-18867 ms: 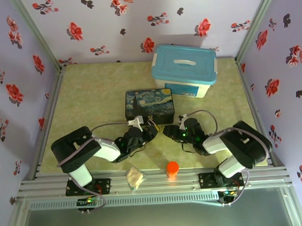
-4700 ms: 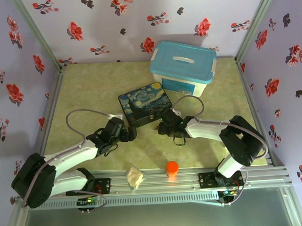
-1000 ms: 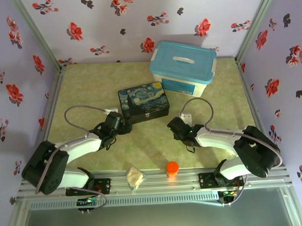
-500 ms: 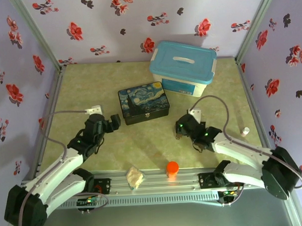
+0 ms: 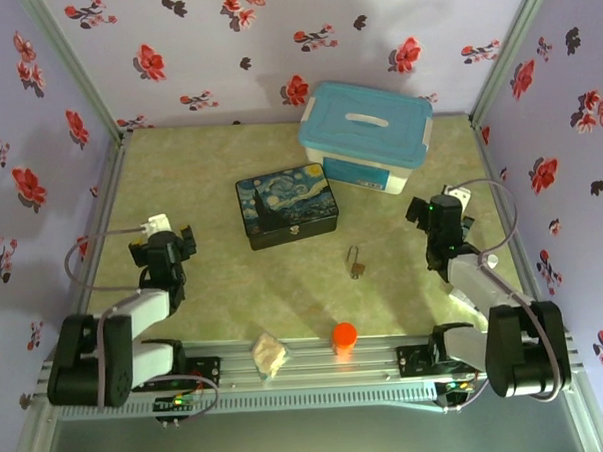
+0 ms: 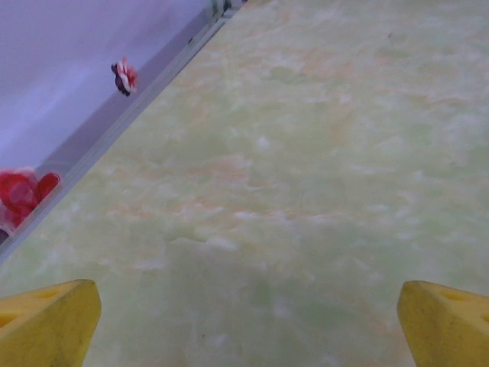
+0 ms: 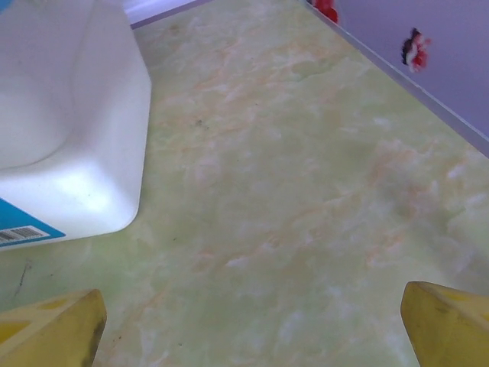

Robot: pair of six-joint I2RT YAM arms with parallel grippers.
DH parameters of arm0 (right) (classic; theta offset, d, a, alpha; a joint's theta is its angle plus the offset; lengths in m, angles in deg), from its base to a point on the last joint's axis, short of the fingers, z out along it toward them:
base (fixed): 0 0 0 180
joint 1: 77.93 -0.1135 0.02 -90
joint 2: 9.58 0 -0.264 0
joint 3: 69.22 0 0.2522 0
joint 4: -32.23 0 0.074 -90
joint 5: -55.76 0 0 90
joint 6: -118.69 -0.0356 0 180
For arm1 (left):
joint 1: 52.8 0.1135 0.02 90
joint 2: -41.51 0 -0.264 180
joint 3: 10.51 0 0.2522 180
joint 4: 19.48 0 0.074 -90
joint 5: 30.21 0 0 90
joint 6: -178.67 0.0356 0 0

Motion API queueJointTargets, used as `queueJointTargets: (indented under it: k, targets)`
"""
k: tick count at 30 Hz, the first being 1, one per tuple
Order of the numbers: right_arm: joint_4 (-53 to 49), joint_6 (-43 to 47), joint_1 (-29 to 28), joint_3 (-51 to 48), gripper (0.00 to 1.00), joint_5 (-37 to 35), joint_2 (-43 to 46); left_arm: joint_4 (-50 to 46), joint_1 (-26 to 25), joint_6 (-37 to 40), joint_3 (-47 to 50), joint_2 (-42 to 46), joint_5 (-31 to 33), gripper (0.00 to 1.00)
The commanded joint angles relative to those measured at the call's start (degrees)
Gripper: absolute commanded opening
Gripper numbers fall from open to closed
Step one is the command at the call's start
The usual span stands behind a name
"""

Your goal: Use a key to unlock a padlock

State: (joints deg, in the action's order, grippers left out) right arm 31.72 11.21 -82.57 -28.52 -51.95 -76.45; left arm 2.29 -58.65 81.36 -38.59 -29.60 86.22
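Top external, padlock (image 5: 355, 264) lying between left gripper (image 5: 163, 242) and right gripper (image 5: 439, 209), both wide

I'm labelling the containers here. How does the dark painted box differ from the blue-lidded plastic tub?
The painted box is dark, with a swirling night-sky picture; the plastic tub is white with a plain light-blue lid. The box is low and flat; the tub stands taller and looks bigger. The box has a small clasp on its near side; the tub has a handle in its lid. Both are rectangular and shut.
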Motion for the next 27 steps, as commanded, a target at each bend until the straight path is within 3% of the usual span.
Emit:
queueJointTargets:
  k: [1,3,5,7,11,12,14,24,27]
  targets:
    - [12.04,8.83,0.29,-0.64,0.99,1.18,-1.94,9.5,2.26,0.7,-2.41,-2.89,-4.86,1.0]
    - [21.23,11.34,0.98,-3.86,0.99,0.29,-6.25,10.17,2.99,2.8,-5.07,-5.74,-6.43,1.0]
    - [32.09,11.6,1.95,-7.2,0.99,0.46,-11.07,16.84,5.07,1.87,-4.52,-10.61,-7.78,1.0]
    - [39.05,11.32,2.69,-8.99,0.99,1.09,-14.95,17.84,6.75,1.24,-4.41,-12.6,-11.56,1.0]
    - [47.64,10.74,3.5,-9.18,0.99,2.08,-23.24,21.65,6.7,1.57,-3.88,-15.79,-12.66,1.0]
    - [47.42,10.83,3.5,-8.59,0.99,2.39,-23.83,25.4,6.56,2.41,-3.58,-17.77,-12.64,1.0]
    - [36.68,10.89,3.59,-5.1,0.99,3.64,-21.64,20.41,6.14,2.2,-4.7,-16.52,-12.58,1.0]
    - [37.49,11.65,3.52,-4.89,0.99,4.58,-22.28,18.2,4.98,3.71,-6.85,-17.41,-11.14,1.0]
    - [36.56,13.05,3.48,-4.06,0.99,8.25,-22.74,18.35,5.01,3.71,-6.85,-17.49,-11.1,1.0]
